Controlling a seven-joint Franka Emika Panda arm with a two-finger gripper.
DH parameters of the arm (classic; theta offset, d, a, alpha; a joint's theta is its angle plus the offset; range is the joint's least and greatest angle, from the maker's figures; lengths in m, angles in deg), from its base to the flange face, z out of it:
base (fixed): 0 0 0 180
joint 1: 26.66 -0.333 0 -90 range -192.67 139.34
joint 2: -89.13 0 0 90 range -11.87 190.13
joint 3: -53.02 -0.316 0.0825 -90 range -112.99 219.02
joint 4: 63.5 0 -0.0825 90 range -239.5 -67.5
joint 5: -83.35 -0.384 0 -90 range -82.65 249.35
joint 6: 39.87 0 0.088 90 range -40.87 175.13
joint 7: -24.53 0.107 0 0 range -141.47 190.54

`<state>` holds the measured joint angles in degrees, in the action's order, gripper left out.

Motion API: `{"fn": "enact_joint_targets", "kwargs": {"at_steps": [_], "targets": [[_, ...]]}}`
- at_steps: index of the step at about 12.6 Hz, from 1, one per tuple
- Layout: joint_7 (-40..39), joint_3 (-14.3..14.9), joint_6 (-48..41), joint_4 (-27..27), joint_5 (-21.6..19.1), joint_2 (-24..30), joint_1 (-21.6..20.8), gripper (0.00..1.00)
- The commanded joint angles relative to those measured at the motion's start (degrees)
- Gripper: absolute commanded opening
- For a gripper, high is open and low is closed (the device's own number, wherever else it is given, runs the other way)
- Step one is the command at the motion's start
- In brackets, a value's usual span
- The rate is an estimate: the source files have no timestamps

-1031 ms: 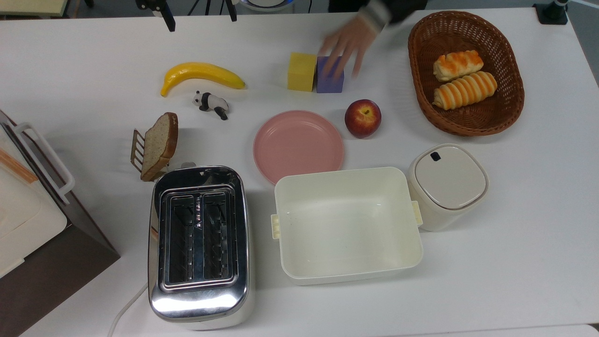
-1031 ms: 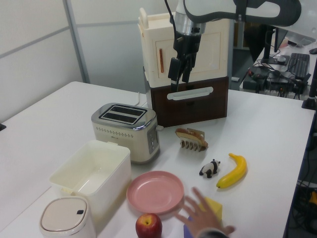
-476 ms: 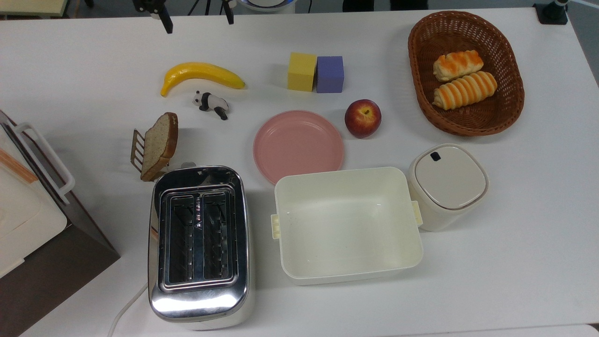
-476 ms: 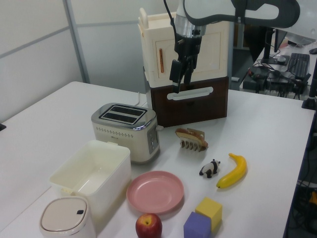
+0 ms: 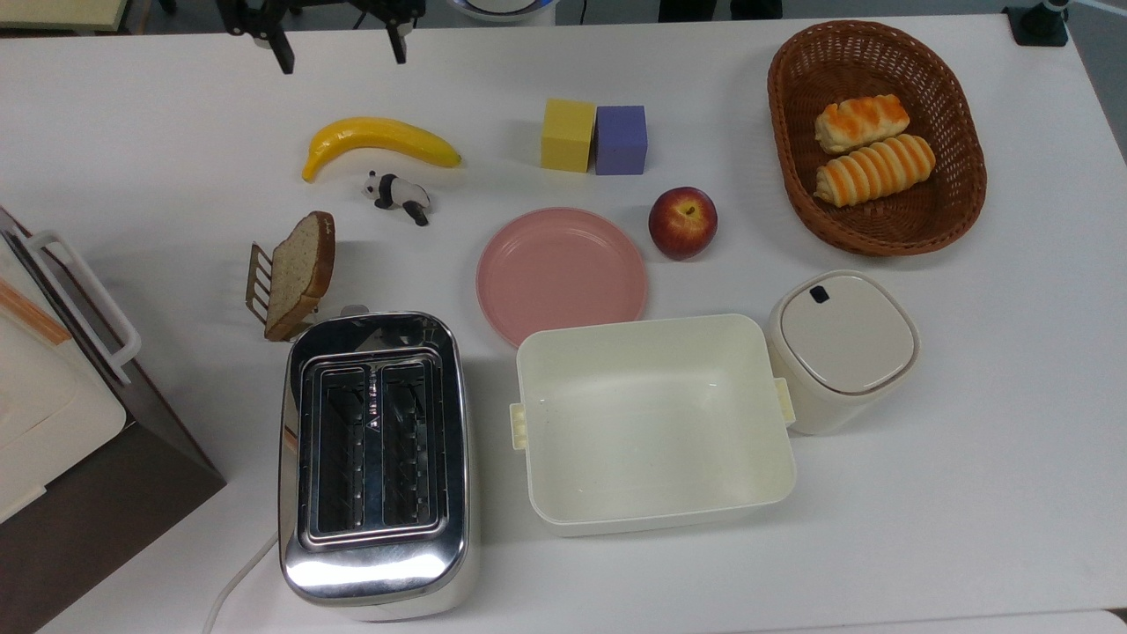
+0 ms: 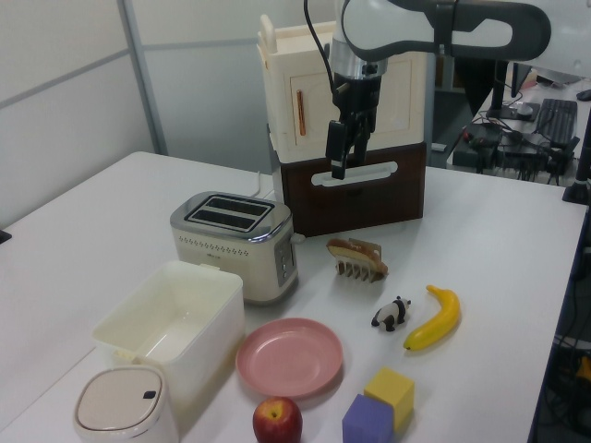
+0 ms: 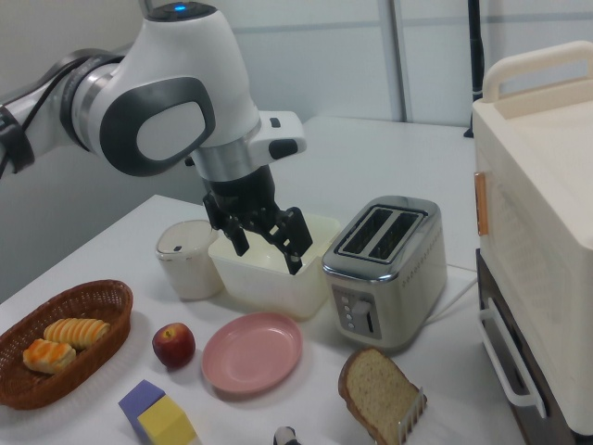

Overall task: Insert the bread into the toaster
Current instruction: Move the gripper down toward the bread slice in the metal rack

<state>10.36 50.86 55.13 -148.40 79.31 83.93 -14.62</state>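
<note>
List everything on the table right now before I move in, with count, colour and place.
bread: 1, brown, leaning in the toast rack
toast rack: 1, tan, beside the toaster
toaster: 1, chrome, slots empty
banana: 1, yellow
panda figure: 1, black-white, beside banana
blocks: 2, yellow and purple, touching
plate: 1, pink
apple: 1, red
basket: 1, brown, holds 2 orange-striped rolls
tub: 1, cream, empty
lidded bin: 1, cream
cabinet: 1, cream-brown
gripper: 1, black, open, above table
</note>
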Motion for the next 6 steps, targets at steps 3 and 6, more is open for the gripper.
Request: {"fn": "enact_joint_targets", "kwargs": {"at_steps": [3,6], "targets": [[-0.2,0.5,1.8,-0.6,3.0,1.1,-0.2,1.0],[-4.5,0.5,1.8,-1.3,3.1,0.4,-0.1,1.0]]}}
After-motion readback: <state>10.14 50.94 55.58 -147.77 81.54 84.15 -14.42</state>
